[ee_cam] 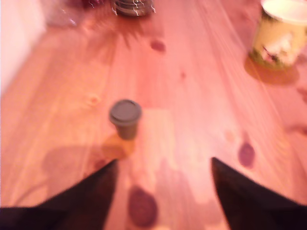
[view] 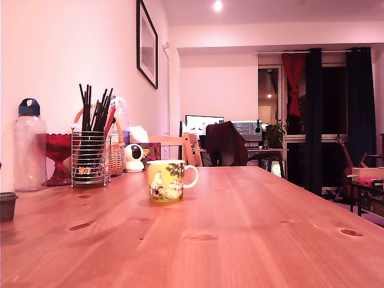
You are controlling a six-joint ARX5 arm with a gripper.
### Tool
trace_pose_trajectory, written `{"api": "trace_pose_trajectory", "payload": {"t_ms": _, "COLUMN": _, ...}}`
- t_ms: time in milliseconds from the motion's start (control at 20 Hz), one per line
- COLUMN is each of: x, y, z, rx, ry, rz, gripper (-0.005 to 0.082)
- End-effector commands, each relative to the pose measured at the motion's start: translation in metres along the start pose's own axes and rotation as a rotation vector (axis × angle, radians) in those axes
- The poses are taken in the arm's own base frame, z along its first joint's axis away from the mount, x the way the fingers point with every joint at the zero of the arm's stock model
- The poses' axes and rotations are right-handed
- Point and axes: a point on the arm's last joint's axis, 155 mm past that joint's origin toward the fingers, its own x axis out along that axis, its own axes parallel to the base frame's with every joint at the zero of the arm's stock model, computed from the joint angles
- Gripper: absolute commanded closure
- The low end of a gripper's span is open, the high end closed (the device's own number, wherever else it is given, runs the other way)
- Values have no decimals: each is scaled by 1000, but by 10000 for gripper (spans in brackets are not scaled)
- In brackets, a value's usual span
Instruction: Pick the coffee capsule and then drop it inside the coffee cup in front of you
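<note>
The claw (ee_cam: 163, 165) stands wide, its two dark fingers (ee_cam: 91, 191) rising from the lower corners of the wrist view with bare wooden table (ee_cam: 201, 96) between them and nothing held.

In this wrist view the coffee capsule (ee_cam: 125, 118) stands upright on the table just left of the frame's centre, its flat rimmed top uppermost and its body tapering down to the wood. It lies beyond the fingertips and nearer the finger in the lower left than the one in the lower right, so it is not yet between them. The coffee cup (ee_cam: 279, 36) sits in the upper right corner, well apart from the capsule, its pale mouth open. The picture is blurred, so fine detail on the pod cannot be read.

I judge the capsule to be very light, stiff and smooth-walled, easy to tip or skate away if one finger meets it first. The safest hold looks to be across the tapered body just under the rim, with the claw centred over it before it narrows.

In the exterior view the claw does not show. The capsule (view: 8, 206) stands at the far left edge, low in the frame, and the cup (view: 169, 179) stands near the centre on the table (view: 252, 234), handle to the exterior view's right.
</note>
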Motion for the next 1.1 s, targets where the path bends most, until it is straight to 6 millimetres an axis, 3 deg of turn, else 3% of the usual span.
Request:
{"api": "trace_pose_trajectory", "payload": {"t_ms": 0, "x": -2, "y": 3, "z": -16, "rx": 6, "ry": 1, "rz": -17, "gripper": 108}}
{"api": "trace_pose_trajectory", "payload": {"t_ms": 250, "x": -3, "y": 7, "z": -4, "rx": 34, "ry": -73, "rz": -31, "gripper": 108}}
{"api": "trace_pose_trajectory", "payload": {"t_ms": 1050, "x": 26, "y": 19, "z": -12, "rx": 34, "ry": -80, "rz": -23, "gripper": 108}}
